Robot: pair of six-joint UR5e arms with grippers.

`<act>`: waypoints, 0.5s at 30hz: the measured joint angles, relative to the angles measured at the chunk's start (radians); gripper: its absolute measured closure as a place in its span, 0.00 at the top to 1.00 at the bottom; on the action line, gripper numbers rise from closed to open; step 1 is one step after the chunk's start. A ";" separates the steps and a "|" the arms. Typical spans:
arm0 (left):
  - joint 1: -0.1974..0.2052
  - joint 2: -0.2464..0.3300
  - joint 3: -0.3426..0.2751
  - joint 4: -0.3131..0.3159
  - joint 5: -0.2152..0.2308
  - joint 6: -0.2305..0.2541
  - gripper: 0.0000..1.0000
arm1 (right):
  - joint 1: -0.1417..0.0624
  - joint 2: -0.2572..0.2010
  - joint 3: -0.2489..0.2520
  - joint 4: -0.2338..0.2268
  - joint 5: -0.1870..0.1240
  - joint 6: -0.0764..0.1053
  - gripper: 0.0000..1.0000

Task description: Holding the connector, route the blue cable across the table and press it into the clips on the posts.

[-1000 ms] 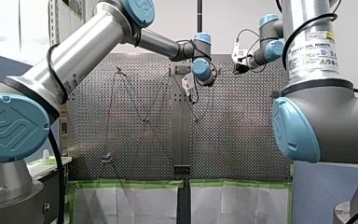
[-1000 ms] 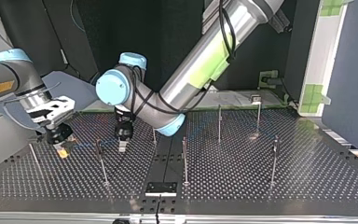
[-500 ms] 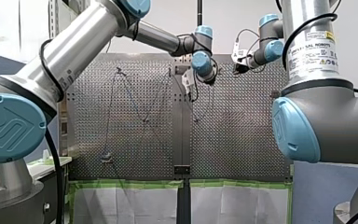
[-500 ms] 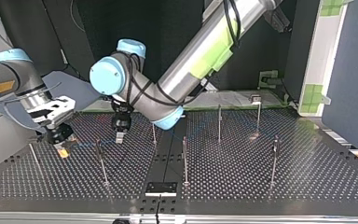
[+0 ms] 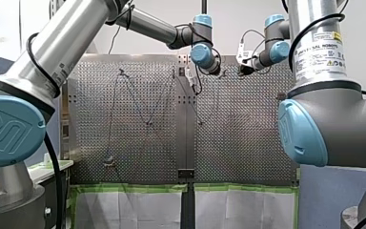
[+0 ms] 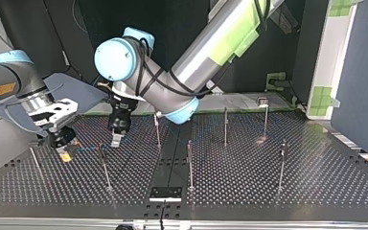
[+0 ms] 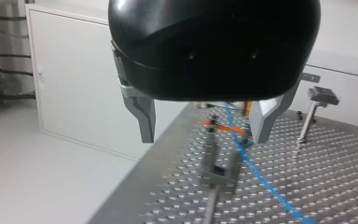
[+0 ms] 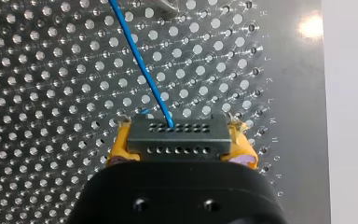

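My right gripper [image 8: 179,154] is shut on the dark grey connector [image 8: 177,135], its yellow pads [image 8: 119,149] on both sides. The blue cable [image 8: 140,60] runs from the connector away over the perforated table [image 8: 51,93]. In the top view my right gripper [image 6: 65,154] is low at the left edge of the table. My left gripper [image 6: 116,140] hangs open above the table, right of it. In the left wrist view its metal fingers [image 7: 145,119] stand wide apart with nothing between them. Below and ahead of them a clip post [image 7: 218,173] stands beside the blue cable [image 7: 254,165].
Several thin posts stand on the table [image 6: 268,191], among them one [image 6: 104,165] near my left gripper, one [image 6: 189,163] at the middle and one [image 6: 281,163] at the top view's right. A black plate [image 6: 165,193] lies at the near edge.
My left arm has lifted and drawn its open gripper up and toward the top view's left, away from the post. My right gripper with the connector has stayed put.
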 joint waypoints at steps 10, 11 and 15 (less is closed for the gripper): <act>0.006 0.084 -0.084 0.084 -0.068 0.010 1.00 | 0.001 0.001 0.000 0.000 0.000 0.000 0.00; 0.006 0.094 -0.094 0.095 -0.074 0.005 1.00 | 0.002 0.001 0.000 0.000 0.000 0.000 0.00; -0.001 0.128 -0.128 0.128 -0.089 -0.009 1.00 | 0.003 0.001 0.000 0.000 0.000 0.000 0.00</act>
